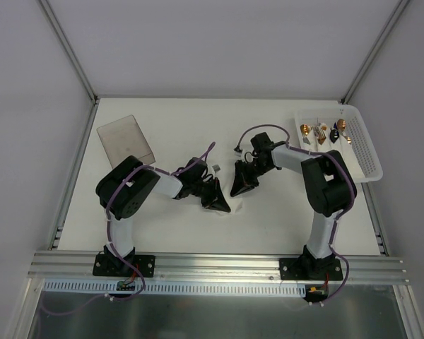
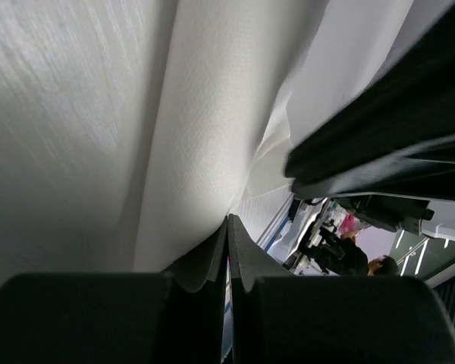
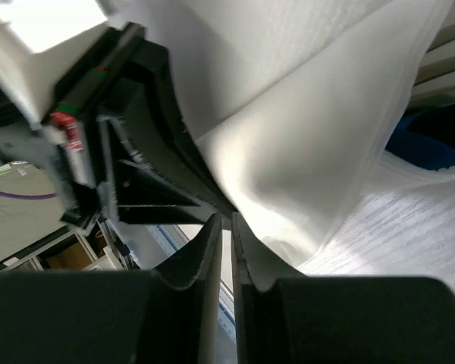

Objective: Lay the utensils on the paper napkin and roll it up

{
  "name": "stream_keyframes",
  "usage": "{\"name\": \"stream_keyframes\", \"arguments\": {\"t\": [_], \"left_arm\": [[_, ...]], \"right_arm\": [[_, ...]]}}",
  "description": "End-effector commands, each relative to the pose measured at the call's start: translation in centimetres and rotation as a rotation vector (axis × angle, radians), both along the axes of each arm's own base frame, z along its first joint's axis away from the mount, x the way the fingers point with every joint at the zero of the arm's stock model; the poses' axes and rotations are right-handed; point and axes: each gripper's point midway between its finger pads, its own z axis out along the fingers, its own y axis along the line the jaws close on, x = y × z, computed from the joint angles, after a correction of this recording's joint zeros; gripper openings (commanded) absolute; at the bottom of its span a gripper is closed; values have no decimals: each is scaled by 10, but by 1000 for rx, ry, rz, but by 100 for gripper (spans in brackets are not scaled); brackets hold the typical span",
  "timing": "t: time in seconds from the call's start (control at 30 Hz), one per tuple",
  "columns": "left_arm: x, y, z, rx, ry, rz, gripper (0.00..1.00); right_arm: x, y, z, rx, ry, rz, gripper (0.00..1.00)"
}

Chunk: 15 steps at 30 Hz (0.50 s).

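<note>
From the top, both arms reach to the middle of the table (image 1: 169, 233). The left gripper (image 1: 218, 201) and the right gripper (image 1: 240, 185) stand just beside each other, tips pointing down. A white basket (image 1: 367, 152) with wrapped cutlery sits at the far right edge. A grey tray (image 1: 126, 139) lies at the far left.

In the left wrist view, the paper napkin (image 2: 189, 129) runs through the middle of the picture as a folded white sheet. Its lower fold runs down into the left gripper's fingers (image 2: 205, 262), which are pressed together on it. The dark body of the right gripper is at the upper right.

In the right wrist view, the right gripper's fingers (image 3: 201, 254) are almost closed, with only a thin slit between them, and the napkin's edge goes in there. The left gripper is close by on the left. One of the utensils (image 3: 434, 142) shows as a bright blue part at the right edge, partly covered by the napkin.
</note>
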Motion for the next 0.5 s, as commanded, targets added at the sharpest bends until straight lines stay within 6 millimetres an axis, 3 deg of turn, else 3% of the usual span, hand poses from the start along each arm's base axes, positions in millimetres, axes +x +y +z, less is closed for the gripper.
{"name": "stream_keyframes", "arguments": {"t": [0.0,0.23,0.47], "left_arm": [[-12,43,-72,297,62,86,0],[-11,42,-70,286,71,116,0],[-14,44,-73,291,105,150,0]], "right_arm": [[-4,0,-24,-67,24,5,12],[0,-19,-60,-261,45,-10,11],[17,-31,-69,-362,6,17,10]]}}
